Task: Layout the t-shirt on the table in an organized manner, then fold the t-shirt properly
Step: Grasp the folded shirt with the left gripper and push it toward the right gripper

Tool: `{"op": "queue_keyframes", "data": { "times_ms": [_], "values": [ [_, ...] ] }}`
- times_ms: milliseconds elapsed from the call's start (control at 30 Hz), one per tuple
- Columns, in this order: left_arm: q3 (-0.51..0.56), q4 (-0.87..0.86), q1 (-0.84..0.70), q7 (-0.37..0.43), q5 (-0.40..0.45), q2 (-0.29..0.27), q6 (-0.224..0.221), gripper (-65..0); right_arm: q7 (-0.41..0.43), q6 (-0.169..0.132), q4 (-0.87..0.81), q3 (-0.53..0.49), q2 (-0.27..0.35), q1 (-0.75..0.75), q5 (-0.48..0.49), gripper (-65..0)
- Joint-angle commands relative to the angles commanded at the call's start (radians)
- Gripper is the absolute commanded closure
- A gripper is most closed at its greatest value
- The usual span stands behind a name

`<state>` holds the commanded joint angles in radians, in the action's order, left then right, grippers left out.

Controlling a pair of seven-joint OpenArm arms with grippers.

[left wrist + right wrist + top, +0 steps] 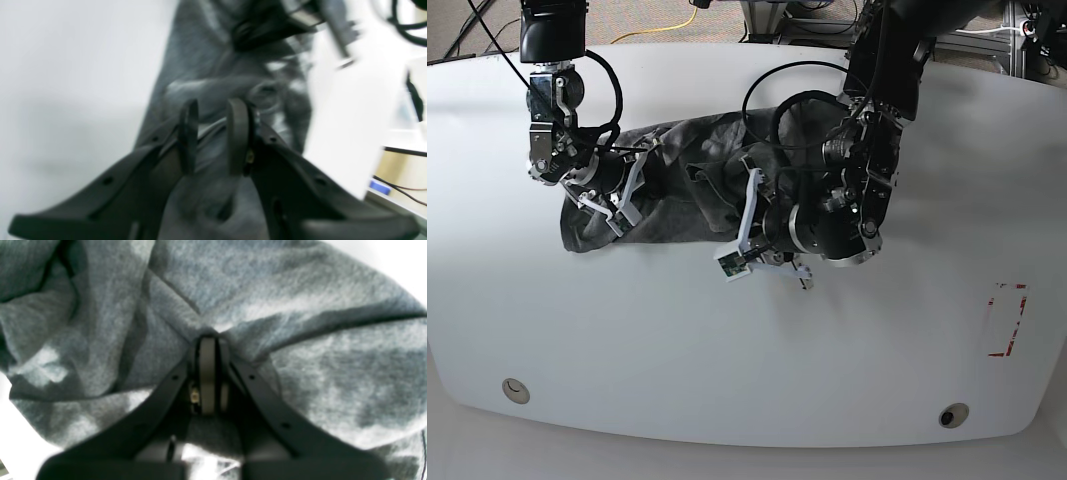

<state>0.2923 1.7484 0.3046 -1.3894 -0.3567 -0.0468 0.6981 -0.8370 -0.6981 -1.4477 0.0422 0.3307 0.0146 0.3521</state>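
The dark grey t-shirt (689,195) lies crumpled on the white table (727,340), held only by my right gripper. My right gripper (647,150) is at its left end. In the right wrist view this gripper (207,340) has its jaws pressed together on a pinched fold of the t-shirt (300,306). My left gripper (757,188) is over the middle of the shirt's front edge. The left wrist view is blurred; there the left gripper (213,106) has its jaws a little apart with nothing between them.
A red-tape rectangle (1007,320) marks the table's right side. Two round grommet holes (515,389) (953,413) sit near the front edge. Black cables loop over the shirt by the left arm (772,110). A yellow cable (662,30) lies beyond the far edge.
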Motion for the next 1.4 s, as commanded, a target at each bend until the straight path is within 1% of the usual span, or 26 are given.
{"op": "queue_keyframes", "data": {
  "times_ms": [133,333,533,667,833,967,1000,1167,1233,1300,1400],
  "values": [
    [-0.032,-0.002,-0.009,0.012,0.043,0.055,0.000,-12.6,0.000,0.000,0.000,0.000,0.000,0.000,0.003,-1.9],
    [-0.037,-0.006,-0.048,0.012,0.086,0.107,0.000,-12.5,0.000,0.000,0.000,0.000,0.000,0.000,0.003,-1.9],
    [-0.032,-0.006,-0.091,0.012,0.127,0.120,0.000,-12.5,0.000,0.000,0.000,0.002,0.000,0.000,0.002,-1.9],
    [-0.021,-0.008,-0.112,0.009,0.135,0.120,0.000,-12.5,0.000,0.000,0.000,0.002,0.000,0.000,0.002,-1.9],
    [0.060,-0.008,-0.114,0.008,0.132,0.120,0.000,-12.5,0.000,0.000,0.000,0.002,0.000,0.000,0.002,-1.9],
    [0.129,-0.008,-0.114,0.008,0.130,0.114,0.000,-12.5,0.000,0.000,0.000,0.000,0.000,0.000,0.002,-1.9],
    [0.161,-0.008,-0.114,0.008,0.129,0.109,0.000,-12.5,0.000,0.000,0.000,0.000,0.000,0.000,0.002,-1.9],
    [0.273,-0.008,-0.109,-0.002,0.129,0.057,0.000,-12.6,0.000,0.000,0.000,0.000,0.000,0.000,0.002,-1.9],
    [0.327,-0.008,-0.107,-0.007,0.126,0.026,0.000,-12.6,0.000,0.000,0.000,0.000,0.000,0.000,0.002,-1.9],
    [0.373,-0.005,-0.107,-0.007,0.107,-0.002,0.000,-12.6,0.000,0.000,0.000,0.000,0.000,-0.002,0.000,-1.9],
    [0.393,0.000,-0.107,-0.007,0.064,-0.034,0.000,-12.6,0.000,0.000,0.000,0.000,0.000,-0.002,0.000,-1.9]
  ]
}}
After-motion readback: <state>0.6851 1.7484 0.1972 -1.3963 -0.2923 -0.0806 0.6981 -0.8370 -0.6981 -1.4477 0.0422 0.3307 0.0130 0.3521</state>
